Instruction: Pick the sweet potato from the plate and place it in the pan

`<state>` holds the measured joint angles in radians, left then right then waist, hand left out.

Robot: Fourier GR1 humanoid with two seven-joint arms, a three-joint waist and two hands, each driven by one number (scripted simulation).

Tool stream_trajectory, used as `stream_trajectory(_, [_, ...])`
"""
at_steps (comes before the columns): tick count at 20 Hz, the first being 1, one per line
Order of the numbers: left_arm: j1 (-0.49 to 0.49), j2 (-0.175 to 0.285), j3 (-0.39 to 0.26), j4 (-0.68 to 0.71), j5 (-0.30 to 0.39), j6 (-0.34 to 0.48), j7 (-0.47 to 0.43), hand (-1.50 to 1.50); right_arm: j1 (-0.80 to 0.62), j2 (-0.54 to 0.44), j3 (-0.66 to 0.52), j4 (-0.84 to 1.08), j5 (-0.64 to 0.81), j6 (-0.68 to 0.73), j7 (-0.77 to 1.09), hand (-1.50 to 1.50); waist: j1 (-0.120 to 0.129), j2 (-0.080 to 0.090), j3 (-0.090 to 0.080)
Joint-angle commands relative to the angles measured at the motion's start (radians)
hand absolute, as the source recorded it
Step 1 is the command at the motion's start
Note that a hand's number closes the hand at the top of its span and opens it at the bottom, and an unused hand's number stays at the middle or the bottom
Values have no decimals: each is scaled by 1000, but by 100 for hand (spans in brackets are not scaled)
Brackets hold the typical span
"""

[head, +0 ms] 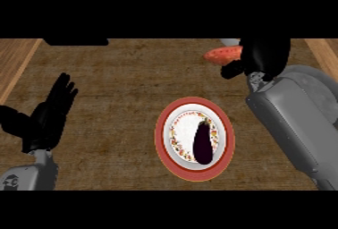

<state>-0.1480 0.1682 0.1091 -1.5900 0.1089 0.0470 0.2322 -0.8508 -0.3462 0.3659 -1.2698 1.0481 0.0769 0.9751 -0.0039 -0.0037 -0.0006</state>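
Black right hand (264, 51) is curled round the orange-red, lumpy sweet potato (223, 54), which pokes out at its 9 o'clock. I think it should swing to the grey round metal pan (320, 89) at 5 o'clock and go low before letting go. At 7 o'clock, the red-rimmed flowery plate (160, 134) holds a dark purple eggplant (203, 142). Left hand (49, 114) rests open, far left. No words show.

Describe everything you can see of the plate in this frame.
The plate is round, with a broad orange-red rim, a white middle and a ring of small coloured patterning inside; it looks like glazed ceramic. It lies flat on the brown counter, slightly right of centre. A dark purple eggplant lies lengthwise on its right half. No hand touches it; the right forearm passes to its right without covering it.
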Motion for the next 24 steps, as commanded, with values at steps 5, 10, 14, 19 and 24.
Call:
stream_trajectory(5, [-19,-4,-4,-9,-20,16,17,0,71,-124,-182,-54,13,-54,-36,150,1,3,1])
stream_trajectory(10, [11,15,25,-10,3,-20,-27,0,194,-215,-300,-53,-33,-139,-179,150,3,3,1])
stream_trajectory(14, [-50,-18,0,56,-14,4,-16,0,256,-239,-397,105,-63,-335,-337,150,6,8,1])
stream_trajectory(19, [-38,-45,-41,10,-60,40,6,0,271,-313,-502,250,-150,-365,-551,150,9,7,1])
stream_trajectory(24, [-35,-13,-15,-41,-17,4,43,0,225,-279,-558,517,-212,-490,-786,150,25,10,2])
